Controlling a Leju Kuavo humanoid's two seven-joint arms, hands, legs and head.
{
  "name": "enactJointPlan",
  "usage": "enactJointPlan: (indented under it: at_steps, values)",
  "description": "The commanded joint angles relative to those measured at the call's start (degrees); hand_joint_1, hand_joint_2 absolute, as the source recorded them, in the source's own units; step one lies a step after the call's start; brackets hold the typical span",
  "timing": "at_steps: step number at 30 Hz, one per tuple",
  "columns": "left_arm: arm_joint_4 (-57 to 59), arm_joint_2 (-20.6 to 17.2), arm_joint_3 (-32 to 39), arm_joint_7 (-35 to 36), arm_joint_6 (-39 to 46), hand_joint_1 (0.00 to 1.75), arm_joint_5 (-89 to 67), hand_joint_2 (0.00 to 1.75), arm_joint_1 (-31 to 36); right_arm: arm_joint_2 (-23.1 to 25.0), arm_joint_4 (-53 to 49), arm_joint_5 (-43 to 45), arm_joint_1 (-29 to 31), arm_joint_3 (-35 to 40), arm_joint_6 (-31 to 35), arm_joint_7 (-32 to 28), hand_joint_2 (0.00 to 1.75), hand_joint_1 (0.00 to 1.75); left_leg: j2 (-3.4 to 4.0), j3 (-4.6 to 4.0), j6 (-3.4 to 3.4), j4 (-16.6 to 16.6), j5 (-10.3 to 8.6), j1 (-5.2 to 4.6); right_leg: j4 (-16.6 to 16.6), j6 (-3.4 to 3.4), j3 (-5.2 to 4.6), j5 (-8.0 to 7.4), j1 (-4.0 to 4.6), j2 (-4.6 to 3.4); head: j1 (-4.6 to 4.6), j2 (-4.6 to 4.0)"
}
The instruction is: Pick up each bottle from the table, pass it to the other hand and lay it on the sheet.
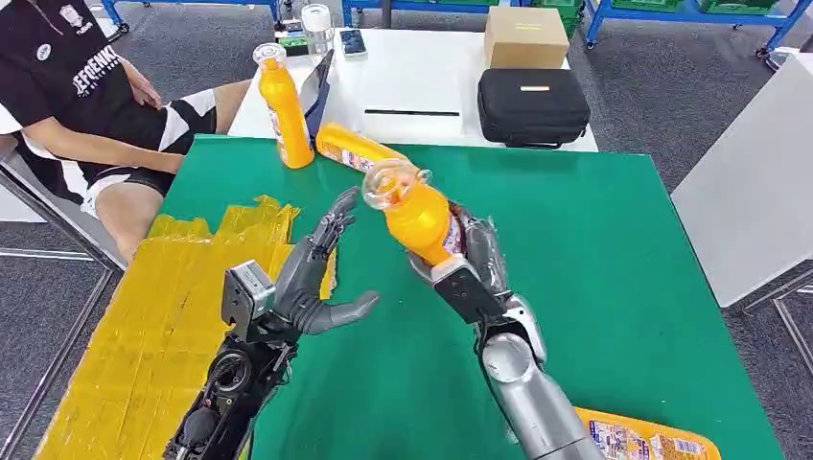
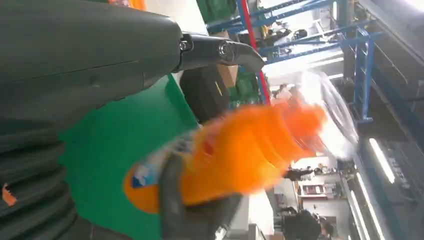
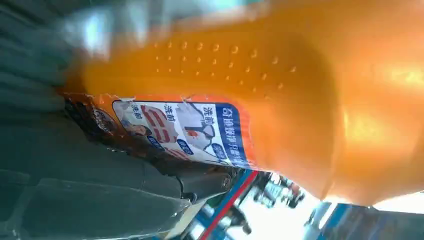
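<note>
Bottle offered for the handover above the green surface [image 1: 594, 249].
The right robot hand [image 1: 470, 259] grips the orange bottle [image 1: 417, 216], tilted toward the left robot hand [image 1: 321, 278], whose fingers are spread to receive it.

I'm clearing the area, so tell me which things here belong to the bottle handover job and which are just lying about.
Part of the job:
held bottle in the right hand
left hand, open

Lying about:
upright bottle
lying bottle
near-edge bottle
yellow sheet
black case
cardboard box
phone
</note>
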State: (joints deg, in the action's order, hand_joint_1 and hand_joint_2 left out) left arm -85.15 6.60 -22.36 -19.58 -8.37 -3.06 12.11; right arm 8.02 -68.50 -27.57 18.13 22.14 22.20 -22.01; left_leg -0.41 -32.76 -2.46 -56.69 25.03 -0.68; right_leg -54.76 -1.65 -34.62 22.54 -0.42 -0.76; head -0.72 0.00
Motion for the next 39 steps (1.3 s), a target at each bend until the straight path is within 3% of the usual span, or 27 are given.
enactJointPlan:
  at_steps: [1, 4, 24, 39]
  values:
    - [2.2, -0.7, -2.4, 0.6, -0.4, 0.00, 0.2, 1.75, 2.8, 1.1, 8.5, -2.0, 5.0, 5.4, -0.6, 0.4, 1.75, 1.75, 0.09, 0.14, 0.12, 0.0, 0.07, 0.04, 0.0, 0.03, 0.12, 0.04, 0.04, -0.03, 0.00, 0.00]
    - [2.6, -0.7, -2.5, 0.6, -0.7, 0.00, 0.5, 1.75, 2.8, 0.9, 8.9, -5.6, 5.2, 6.7, 0.9, 0.9, 1.75, 1.75, 0.02, 0.13, 0.11, 0.0, 0.06, 0.03, 0.0, 0.02, 0.11, 0.05, 0.03, 0.04, -0.02, 0.00]
    - [6.3, 0.0, -3.2, 0.6, -1.6, 0.00, 2.3, 1.75, 4.1, 2.3, 8.6, -5.9, 5.5, 6.9, 0.1, 0.2, 1.75, 1.75, -0.01, 0.20, 0.15, 0.0, 0.10, 0.03, 0.0, 0.04, 0.19, 0.11, 0.04, 0.09, 0.00, 0.00]
    - [13.8, 1.0, 1.7, 0.5, -1.8, 0.00, 7.0, 1.75, 4.8, 2.0, 3.3, -5.4, 5.3, 14.5, 0.7, -2.1, 1.75, 1.75, 0.11, 0.21, 0.16, 0.0, 0.10, 0.06, 0.0, 0.05, 0.18, 0.09, 0.06, 0.03, -0.04, 0.00]
